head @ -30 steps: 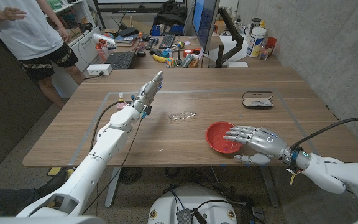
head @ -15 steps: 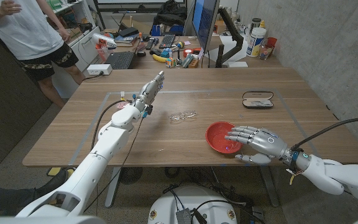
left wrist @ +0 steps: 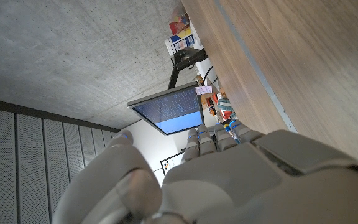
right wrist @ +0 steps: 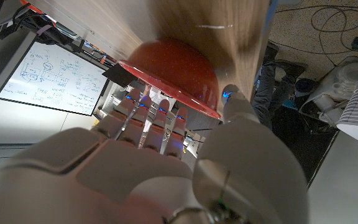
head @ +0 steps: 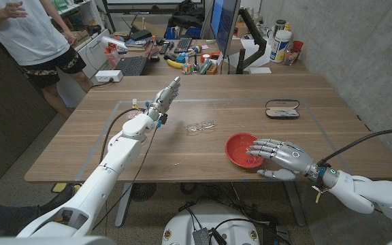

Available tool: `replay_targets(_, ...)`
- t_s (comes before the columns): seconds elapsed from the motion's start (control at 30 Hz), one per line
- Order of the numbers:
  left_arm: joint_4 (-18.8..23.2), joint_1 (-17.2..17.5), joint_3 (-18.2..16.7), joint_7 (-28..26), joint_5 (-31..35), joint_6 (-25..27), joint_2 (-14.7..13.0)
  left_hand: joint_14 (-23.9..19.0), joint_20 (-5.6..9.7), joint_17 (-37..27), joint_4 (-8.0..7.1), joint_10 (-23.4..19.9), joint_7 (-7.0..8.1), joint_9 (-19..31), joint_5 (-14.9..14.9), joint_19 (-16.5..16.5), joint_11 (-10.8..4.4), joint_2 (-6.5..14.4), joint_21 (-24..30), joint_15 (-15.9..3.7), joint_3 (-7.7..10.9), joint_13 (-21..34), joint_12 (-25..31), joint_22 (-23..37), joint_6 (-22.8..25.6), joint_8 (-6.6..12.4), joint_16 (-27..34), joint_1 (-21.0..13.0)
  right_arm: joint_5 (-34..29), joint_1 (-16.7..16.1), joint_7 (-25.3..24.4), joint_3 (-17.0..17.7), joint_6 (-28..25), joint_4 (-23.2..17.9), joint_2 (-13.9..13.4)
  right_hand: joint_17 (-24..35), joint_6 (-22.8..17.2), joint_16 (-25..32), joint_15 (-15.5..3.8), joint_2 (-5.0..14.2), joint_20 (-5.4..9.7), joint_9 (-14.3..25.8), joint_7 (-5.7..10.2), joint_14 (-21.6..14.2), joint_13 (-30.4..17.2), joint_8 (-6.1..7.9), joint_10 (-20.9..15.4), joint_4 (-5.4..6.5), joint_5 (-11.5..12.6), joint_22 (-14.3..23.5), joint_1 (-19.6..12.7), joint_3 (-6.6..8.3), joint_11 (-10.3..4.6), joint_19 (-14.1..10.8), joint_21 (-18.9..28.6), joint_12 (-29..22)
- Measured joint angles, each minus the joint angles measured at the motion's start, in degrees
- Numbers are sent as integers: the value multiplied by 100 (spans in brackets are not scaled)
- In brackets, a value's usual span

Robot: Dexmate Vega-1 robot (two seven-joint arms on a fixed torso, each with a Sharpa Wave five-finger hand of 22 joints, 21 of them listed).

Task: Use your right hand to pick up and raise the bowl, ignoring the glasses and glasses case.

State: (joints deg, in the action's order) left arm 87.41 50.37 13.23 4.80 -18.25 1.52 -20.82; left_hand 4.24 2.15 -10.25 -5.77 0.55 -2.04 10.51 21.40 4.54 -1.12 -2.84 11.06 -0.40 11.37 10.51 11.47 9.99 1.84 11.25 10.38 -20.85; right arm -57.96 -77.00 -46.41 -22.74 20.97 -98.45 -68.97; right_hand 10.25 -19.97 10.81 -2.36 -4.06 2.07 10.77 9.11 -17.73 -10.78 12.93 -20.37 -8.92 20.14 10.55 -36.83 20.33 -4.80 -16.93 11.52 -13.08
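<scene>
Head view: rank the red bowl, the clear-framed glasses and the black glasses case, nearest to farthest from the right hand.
1. Red round bowl: at the right hand, whose fingers reach over its rim.
2. Black glasses case: lying open, farther back on the table, on the robot's right side.
3. Clear-framed glasses: near the table's middle, toward the left arm. Nearly as far as the case; too close to call.

White arms [head: 114, 163]; grey metallic hands [head: 281, 155], black cables [head: 359, 139], blue wrist marks

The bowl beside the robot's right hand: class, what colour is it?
Red. The round red bowl shows best in the head view, on the wooden table.
</scene>
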Motion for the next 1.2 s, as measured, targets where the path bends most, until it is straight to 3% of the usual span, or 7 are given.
replay_targets(0.73, -67, 19, -20, -1, -4, 21, 38, 0, 0, 0, -24, 0, 0, 0, 0, 0, 0, 30, 0, 0, -24, 0, 0, 0, 0, 0, 0, -30, -103, 299, -41, -446, -106, 59, -58, 0, -93, 0, 0, 60, 19, 0, 31, -108, 12, -1, -49, -8, 0, -1, -60, 40, -48, -21, 0, -2)
replay_targets(0.93, -95, 18, -18, 2, -4, 20, 50, 0, 0, 0, -24, 0, 0, 0, 0, 0, 0, 30, 0, 0, -24, 0, 0, 0, 0, 0, 0, -30, -164, 341, -96, -526, -186, 71, -58, 0, -434, 27, -13, 108, 39, 0, 106, -281, 12, 65, -300, 22, 0, -1, -178, 105, -95, -84, 0, -90)
replay_targets(1.2, -113, 17, -16, 3, -2, 36, 65, 0, -23, 0, -6, 0, 0, 0, 0, 22, 0, 30, 0, 0, -42, 0, 0, 0, 0, 0, 0, -30, -278, 440, -190, -659, -282, 128, 9, 0, -555, 27, -11, 150, 8, 0, 166, -358, 12, 86, -360, 13, 0, -2, -227, 141, -154, -115, 35, -112)
